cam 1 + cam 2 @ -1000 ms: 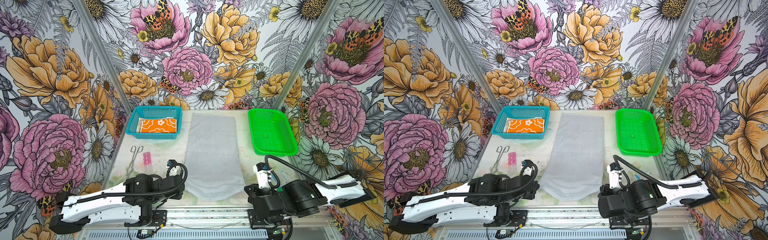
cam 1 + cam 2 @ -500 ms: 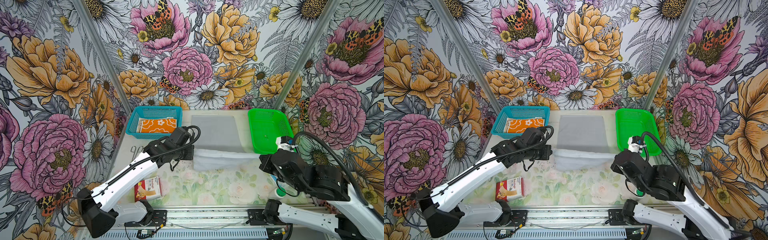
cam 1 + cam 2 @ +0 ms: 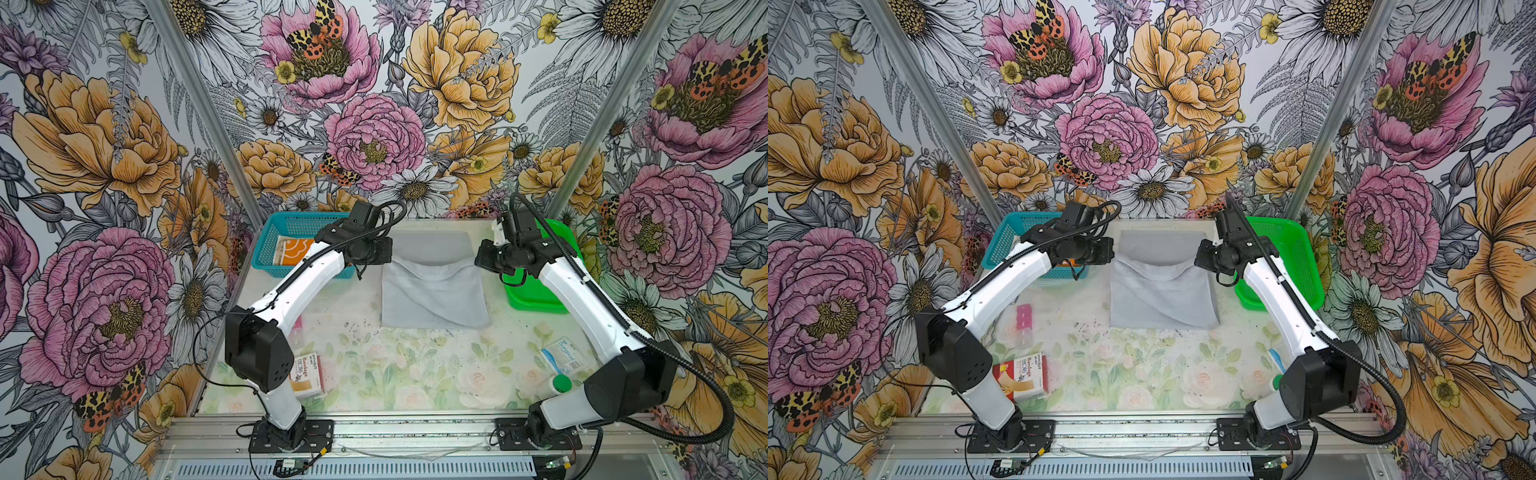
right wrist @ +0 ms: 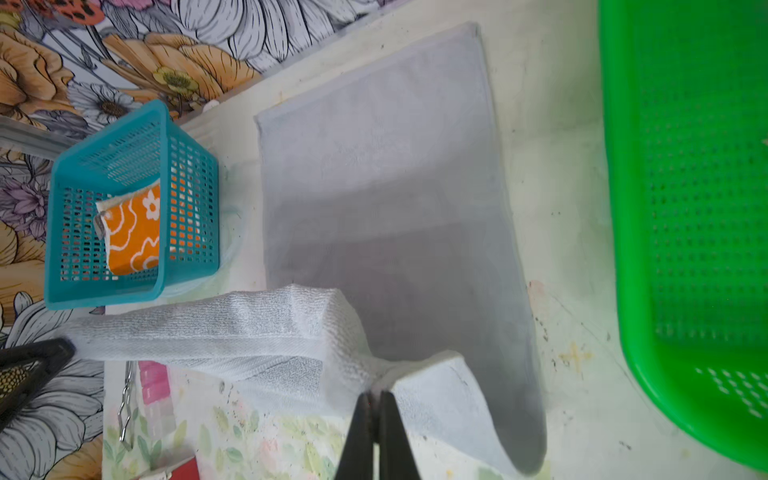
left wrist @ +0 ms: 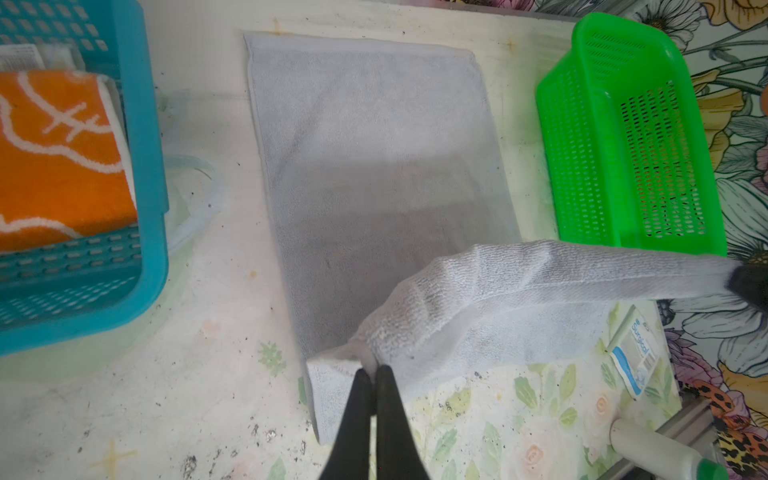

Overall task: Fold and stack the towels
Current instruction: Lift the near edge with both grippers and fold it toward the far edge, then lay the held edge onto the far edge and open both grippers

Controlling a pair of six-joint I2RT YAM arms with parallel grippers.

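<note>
The large grey towel (image 3: 432, 291) (image 3: 1163, 291) lies mid-table, its near half lifted and doubled back over the far half. My left gripper (image 3: 384, 253) (image 5: 371, 370) is shut on one near corner of the towel. My right gripper (image 3: 478, 257) (image 4: 376, 395) is shut on the other corner. The held edge sags between the two grippers above the flat far part (image 5: 374, 145) (image 4: 386, 166). An orange towel with white flowers (image 3: 291, 251) (image 5: 54, 158) (image 4: 135, 232) lies folded in the blue basket (image 3: 282, 220).
A green basket (image 3: 536, 295) (image 4: 685, 208) stands right of the grey towel, under my right arm. A bandage box (image 3: 307, 374) lies front left. A surgical packet (image 3: 561, 359) and a green-capped bottle (image 3: 557, 384) lie front right. A pink strip (image 3: 1024, 316) and metal forceps (image 4: 124, 411) lie left.
Both arms rose from the table's front edge and carried the grey towel's near edge toward the back. The towel went from spread flat to folded over.
</note>
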